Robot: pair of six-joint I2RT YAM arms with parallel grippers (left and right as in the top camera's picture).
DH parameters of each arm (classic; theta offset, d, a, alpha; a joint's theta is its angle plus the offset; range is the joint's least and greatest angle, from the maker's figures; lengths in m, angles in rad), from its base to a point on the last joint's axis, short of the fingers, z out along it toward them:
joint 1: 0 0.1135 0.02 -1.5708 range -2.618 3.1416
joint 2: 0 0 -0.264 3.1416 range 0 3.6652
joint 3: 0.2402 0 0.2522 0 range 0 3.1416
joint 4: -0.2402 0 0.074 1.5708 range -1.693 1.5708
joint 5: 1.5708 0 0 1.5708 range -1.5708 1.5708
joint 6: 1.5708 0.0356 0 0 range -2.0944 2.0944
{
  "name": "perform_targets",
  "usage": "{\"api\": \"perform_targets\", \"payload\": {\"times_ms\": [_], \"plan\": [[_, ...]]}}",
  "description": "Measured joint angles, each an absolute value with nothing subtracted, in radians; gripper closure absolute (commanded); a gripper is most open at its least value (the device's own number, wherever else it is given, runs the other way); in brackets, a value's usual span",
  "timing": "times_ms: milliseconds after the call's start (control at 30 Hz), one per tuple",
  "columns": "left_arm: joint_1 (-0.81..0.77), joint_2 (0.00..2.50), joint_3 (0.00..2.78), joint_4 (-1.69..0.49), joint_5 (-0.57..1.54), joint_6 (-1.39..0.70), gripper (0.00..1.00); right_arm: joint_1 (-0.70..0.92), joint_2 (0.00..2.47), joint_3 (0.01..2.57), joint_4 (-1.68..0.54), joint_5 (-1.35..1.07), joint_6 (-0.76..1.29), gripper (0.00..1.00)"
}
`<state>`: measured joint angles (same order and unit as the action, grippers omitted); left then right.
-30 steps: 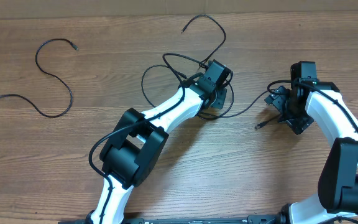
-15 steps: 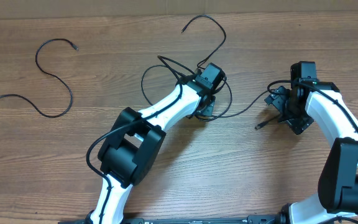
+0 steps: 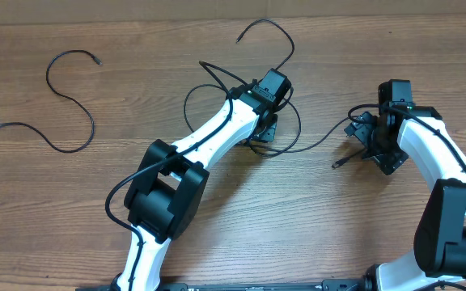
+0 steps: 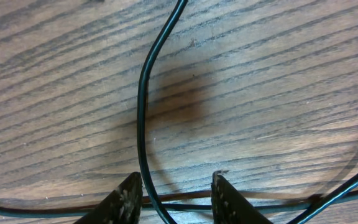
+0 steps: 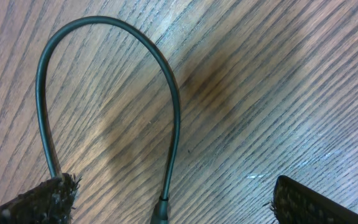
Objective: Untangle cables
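Observation:
Thin black cables (image 3: pixel 187 109) loop together at the table's middle, one end curling away at the far side (image 3: pixel 285 48). My left gripper (image 3: pixel 264 129) stands over this knot. In the left wrist view its jaws (image 4: pixel 177 175) are apart, with one cable (image 4: pixel 140 112) running loose between them and another cable crossing flat underneath. A strand (image 3: pixel 324 143) leads right toward my right gripper (image 3: pixel 368 139). That gripper (image 5: pixel 174 182) is wide open, straddling a cable loop (image 5: pixel 104 22) whose plug end (image 5: pixel 160 214) lies between the fingers.
A separate black cable (image 3: pixel 92 121) snakes alone across the left part of the wooden table (image 3: pixel 338 234). A plug tip (image 3: pixel 336 164) lies just left of the right gripper. The left arm (image 3: pixel 209 141) stretches diagonally from the near edge.
My left gripper has moved toward the far side and slightly left, and its jaws have parted a little. The right arm has not moved.

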<state>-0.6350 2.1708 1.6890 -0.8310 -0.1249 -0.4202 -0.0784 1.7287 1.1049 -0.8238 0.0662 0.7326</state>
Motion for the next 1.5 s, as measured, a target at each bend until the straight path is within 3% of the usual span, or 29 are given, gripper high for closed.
{"api": "perform_targets", "payload": {"times_ms": [333,600,667,833,967,1167,1367,1500], "plan": [[-0.636,2.171,1.690,-0.960,-0.097,-0.423,0.72,-0.078,1.729,1.105,-0.824,0.066,0.733,0.00],[-0.658,2.171,1.690,-1.002,-0.081,-0.377,0.65,-0.078,1.729,1.105,-0.823,0.066,0.732,0.00],[-0.662,2.171,1.690,-1.001,-0.088,-0.325,0.61,-0.078,1.729,1.105,-0.823,0.067,0.733,0.00],[-0.661,2.171,1.746,-0.991,-0.174,-0.152,0.39,-0.078,1.729,1.105,-0.824,0.066,0.733,0.00],[-0.661,2.167,1.808,-0.975,-0.191,-0.043,0.46,-0.078,1.729,1.105,-0.823,0.067,0.733,0.00],[-0.661,2.165,1.808,-0.978,-0.070,0.267,0.41,-0.078,1.729,1.105,-0.823,0.066,0.732,0.00],[-0.661,2.166,1.805,-1.025,-0.019,0.633,0.47,-0.078,1.729,1.105,-0.823,0.066,0.733,0.00],[-0.661,2.166,1.803,-1.023,-0.010,0.730,0.47,-0.078,1.729,1.105,-0.822,0.066,0.733,0.00]]}}
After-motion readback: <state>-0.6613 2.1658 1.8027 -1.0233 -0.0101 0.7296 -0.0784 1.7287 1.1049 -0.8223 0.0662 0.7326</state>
